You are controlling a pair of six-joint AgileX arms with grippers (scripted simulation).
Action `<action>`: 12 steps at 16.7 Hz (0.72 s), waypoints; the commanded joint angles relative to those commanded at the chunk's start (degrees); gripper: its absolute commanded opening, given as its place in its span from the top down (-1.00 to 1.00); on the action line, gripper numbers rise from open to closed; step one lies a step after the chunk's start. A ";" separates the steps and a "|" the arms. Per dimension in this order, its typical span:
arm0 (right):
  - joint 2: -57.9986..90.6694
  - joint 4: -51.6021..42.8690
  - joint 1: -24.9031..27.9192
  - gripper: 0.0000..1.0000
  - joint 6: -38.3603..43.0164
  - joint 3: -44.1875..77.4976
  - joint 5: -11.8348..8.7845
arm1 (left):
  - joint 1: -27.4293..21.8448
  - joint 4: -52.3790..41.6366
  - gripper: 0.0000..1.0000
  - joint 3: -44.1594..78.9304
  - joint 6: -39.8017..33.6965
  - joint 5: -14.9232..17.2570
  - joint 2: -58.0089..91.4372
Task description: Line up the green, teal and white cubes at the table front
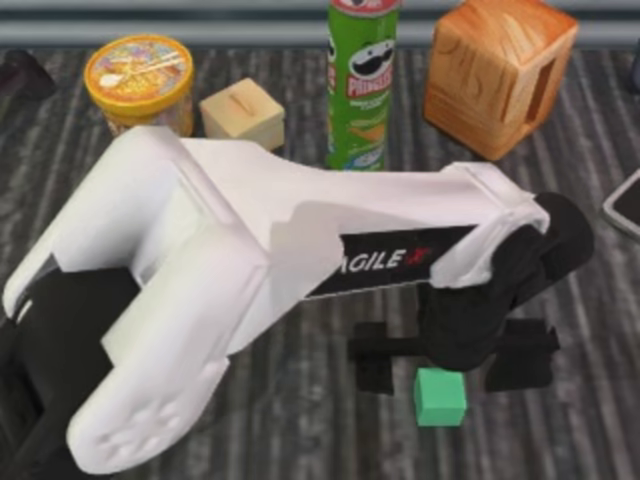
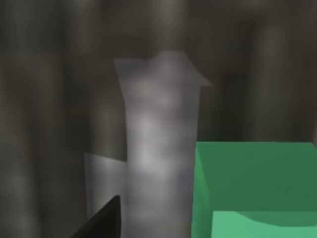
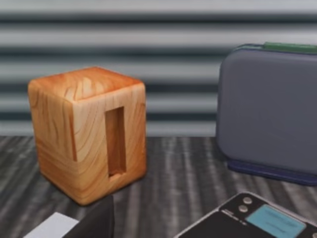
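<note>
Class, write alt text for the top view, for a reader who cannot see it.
The left arm's end effector hangs open just behind a green cube near the front of the striped table. Behind stand a Pringles can, an orange wooden box, a tan slotted block and a yellow tub.

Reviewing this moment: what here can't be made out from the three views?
- Teal and white cubes: teal in no view, white only partly in the right wrist view; the left arm covers much of the table in the top view.
- Green cube: cut by the edge in the left wrist view.
- Left gripper: contact with the cube unclear.
- Right gripper: only partly in view.
</note>
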 joint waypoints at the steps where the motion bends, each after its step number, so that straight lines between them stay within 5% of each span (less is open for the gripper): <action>1: 0.00 0.00 0.00 -1.00 0.00 0.00 0.00 | -0.01 -0.19 -1.00 0.17 -0.01 -0.01 -0.04; 12: 0.00 0.00 0.00 -1.00 0.00 0.00 0.00 | 0.83 -13.48 -1.00 9.65 -0.36 -0.05 -3.82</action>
